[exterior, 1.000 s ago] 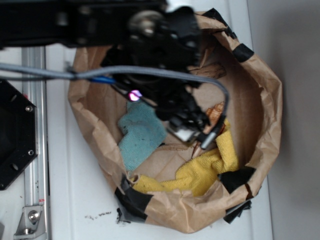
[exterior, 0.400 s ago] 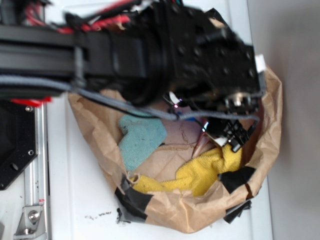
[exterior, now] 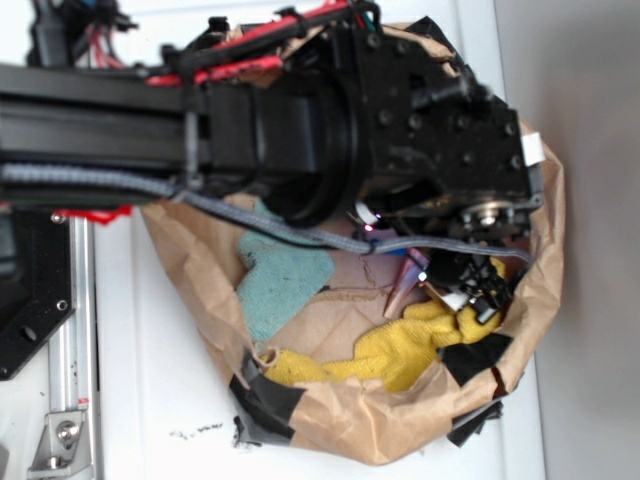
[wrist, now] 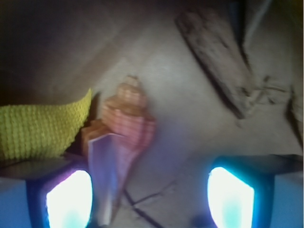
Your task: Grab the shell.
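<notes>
From the exterior view I see the arm (exterior: 250, 120) stretched across the top of a crumpled brown paper bag (exterior: 520, 330) that lies open on the white desk (exterior: 150, 400), its rim patched with black tape. Inside the bag a teal cloth (exterior: 285, 280) lies to the left and a yellow cloth (exterior: 400, 345) along the lower edge. The gripper (exterior: 470, 290) hangs low at the bag's right side, just above the yellow cloth, and I can only make out part of the shell (exterior: 403, 285): a pinkish-brown tapering piece with its narrow tip aimed down and to the left, towards the yellow cloth, the rest hidden under the arm. From here I cannot tell how far apart the fingers stand. The wrist view gives me what the other hides: the shell (wrist: 126, 142) lies on the brown paper floor with its long axis running roughly up and down the frame, the knobbly wide end at the top, away from the camera, and the body narrowing towards the bottom edge. It sits right against the left finger (wrist: 66, 199), with the yellow cloth (wrist: 42, 126) just beside it on the left. The right finger (wrist: 232, 197) is well apart from the shell, with bare paper between, so the fingers are spread wide and grip nothing. A dark brown wood piece (wrist: 218, 61) lies diagonally at upper right, apart from the shell.
</notes>
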Robot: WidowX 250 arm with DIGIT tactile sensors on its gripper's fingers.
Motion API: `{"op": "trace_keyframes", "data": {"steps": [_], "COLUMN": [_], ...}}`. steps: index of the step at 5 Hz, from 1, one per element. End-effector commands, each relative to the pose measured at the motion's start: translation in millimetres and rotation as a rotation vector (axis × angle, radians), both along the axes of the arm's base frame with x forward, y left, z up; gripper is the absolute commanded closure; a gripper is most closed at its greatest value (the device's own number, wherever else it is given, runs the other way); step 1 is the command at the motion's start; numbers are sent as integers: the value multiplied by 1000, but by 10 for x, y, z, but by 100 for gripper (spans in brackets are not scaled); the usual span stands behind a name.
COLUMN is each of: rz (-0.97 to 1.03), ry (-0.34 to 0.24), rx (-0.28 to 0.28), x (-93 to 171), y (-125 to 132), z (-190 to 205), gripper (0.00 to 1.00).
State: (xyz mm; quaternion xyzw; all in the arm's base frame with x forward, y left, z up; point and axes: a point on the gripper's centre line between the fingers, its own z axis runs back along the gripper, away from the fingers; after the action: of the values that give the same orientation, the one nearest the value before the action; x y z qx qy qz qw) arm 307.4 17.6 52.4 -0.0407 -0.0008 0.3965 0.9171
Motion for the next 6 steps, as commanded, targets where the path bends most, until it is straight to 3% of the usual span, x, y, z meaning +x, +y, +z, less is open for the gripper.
{"op": "trace_keyframes", "data": {"steps": [1, 3, 4, 5, 6], "rz": [-18, -45, -64, -113, -275], "ry": [-132, -91, -35, -14, -10], "rx": [-35, 2, -15, -18, 122], "x": [86, 274, 217, 120, 35], "y": [211, 132, 126, 109, 190], "z": [106, -189, -310, -157, 237], "gripper": [0, 0, 51, 100, 100]}}
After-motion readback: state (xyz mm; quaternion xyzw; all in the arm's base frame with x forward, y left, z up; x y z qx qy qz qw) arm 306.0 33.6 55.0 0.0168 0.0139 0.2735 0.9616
